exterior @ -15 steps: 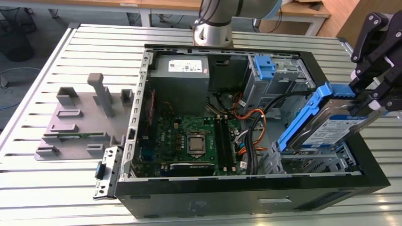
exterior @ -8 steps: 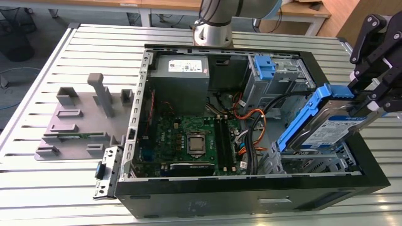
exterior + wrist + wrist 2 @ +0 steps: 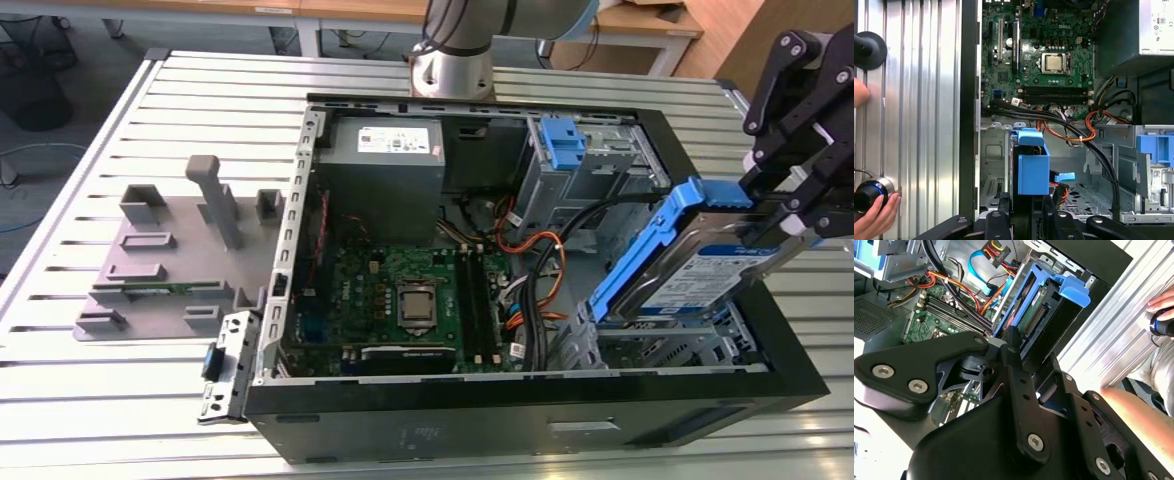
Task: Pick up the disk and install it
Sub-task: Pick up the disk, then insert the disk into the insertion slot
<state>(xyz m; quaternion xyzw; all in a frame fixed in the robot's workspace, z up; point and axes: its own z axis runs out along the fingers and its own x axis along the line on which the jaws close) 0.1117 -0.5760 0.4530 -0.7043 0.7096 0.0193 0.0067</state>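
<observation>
The black gripper point(image 3: 790, 212) is closed on the upper end of the disk point(image 3: 701, 265), a flat silver hard drive framed by a blue plastic bracket. The disk hangs steeply tilted, its lower end at the metal drive bay point(image 3: 667, 345) of the open black computer case point(image 3: 534, 400). Held this askew, it could jam against the bay's walls or pinch the black and orange cables point(image 3: 554, 255) just beside it.

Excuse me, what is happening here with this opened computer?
The robot arm's pincer is shut on the disk, a silver drive in a blue bracket. It holds the disk tilted, lower end down in the open computer case, at the metal drive cage. The disk is not seated flat yet. Beside the case, a person's hand grips a small dark object.
</observation>
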